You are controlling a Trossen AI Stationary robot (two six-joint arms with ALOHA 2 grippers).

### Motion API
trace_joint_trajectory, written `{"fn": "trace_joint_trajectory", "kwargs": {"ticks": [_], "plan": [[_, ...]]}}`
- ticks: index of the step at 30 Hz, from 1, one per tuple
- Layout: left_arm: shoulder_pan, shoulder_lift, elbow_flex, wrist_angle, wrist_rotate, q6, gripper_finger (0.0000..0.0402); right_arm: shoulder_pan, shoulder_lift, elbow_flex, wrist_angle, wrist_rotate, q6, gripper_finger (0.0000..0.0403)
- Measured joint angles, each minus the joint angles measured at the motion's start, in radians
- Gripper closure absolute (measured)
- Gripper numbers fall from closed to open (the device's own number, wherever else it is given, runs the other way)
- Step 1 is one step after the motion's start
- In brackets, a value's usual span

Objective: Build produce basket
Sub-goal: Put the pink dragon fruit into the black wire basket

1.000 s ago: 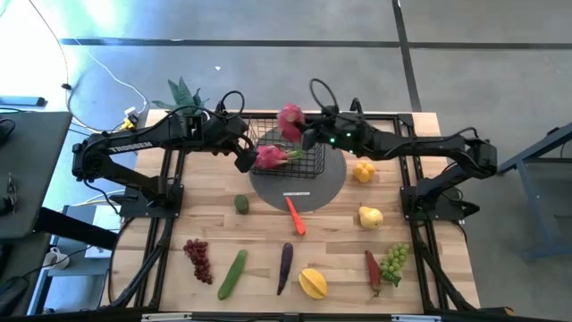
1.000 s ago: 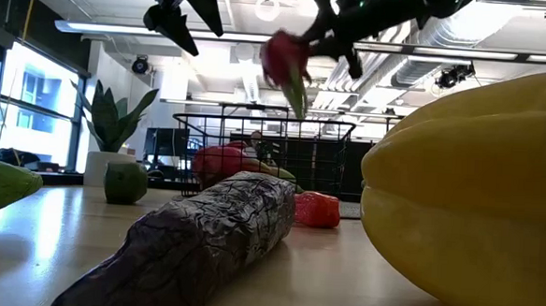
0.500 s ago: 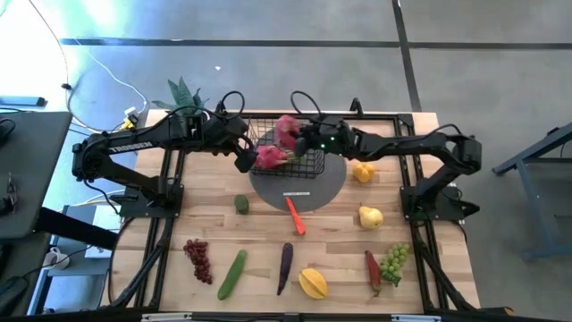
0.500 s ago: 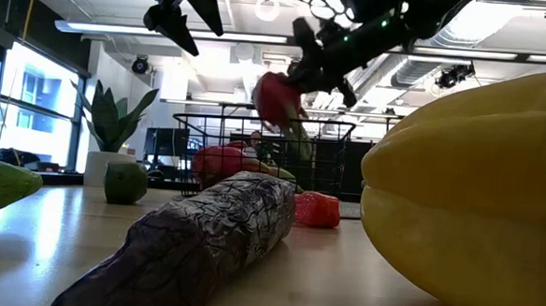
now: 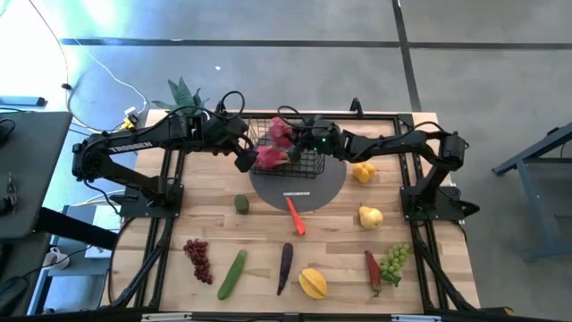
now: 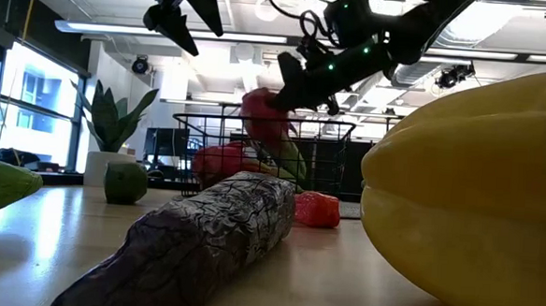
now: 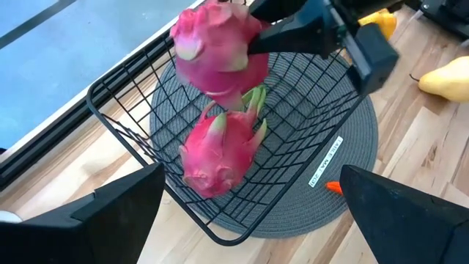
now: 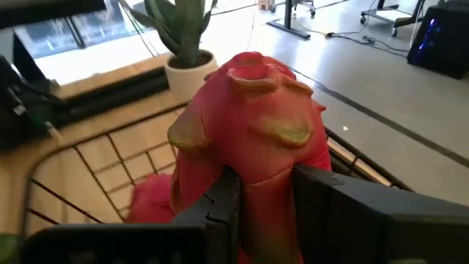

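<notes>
So the right gripper pinches a dragon fruit above the basket, stem end down, long axis roughly upright; left gripper spread beside.

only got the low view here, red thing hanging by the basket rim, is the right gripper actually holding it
Observer: Yes. In the right wrist view the right gripper is shut on a dragon fruit, pinched at its lower end.
Operator: is it over the basket or outside it
Observer: Over it. The left wrist view shows the fruit above the basket, inside the rim line.
Operator: anything already in there
Observer: One other dragon fruit lies on the mesh floor, right below the held one.
Operator: where's the left gripper
Observer: From above, the left gripper sits open at the basket's left side, empty.
</notes>
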Motion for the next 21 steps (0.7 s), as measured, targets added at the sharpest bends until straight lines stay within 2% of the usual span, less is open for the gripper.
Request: {"fn": "trace_joint_trajectory", "kwargs": {"ticks": [6, 12, 15, 21], "plan": [[0.0, 0.0, 0.0, 0.0, 0.0, 0.0, 0.0002, -0.032, 0.02, 0.0, 0.0, -0.043, -0.026, 0.034], [0.0, 0.0, 0.0, 0.0, 0.0, 0.0, 0.0002, -0.043, 0.026, 0.0, 0.0, -0.052, 0.044, 0.0336], [0.0, 0.0, 0.0, 0.0, -0.001, 0.0, 0.0002, -0.042, 0.026, 0.0, 0.0, -0.054, 0.047, 0.0316], [0.0, 0.0, 0.0, 0.0, -0.015, 0.0, 0.0002, -0.042, 0.026, 0.0, 0.0, -0.055, 0.06, 0.0246]]}}
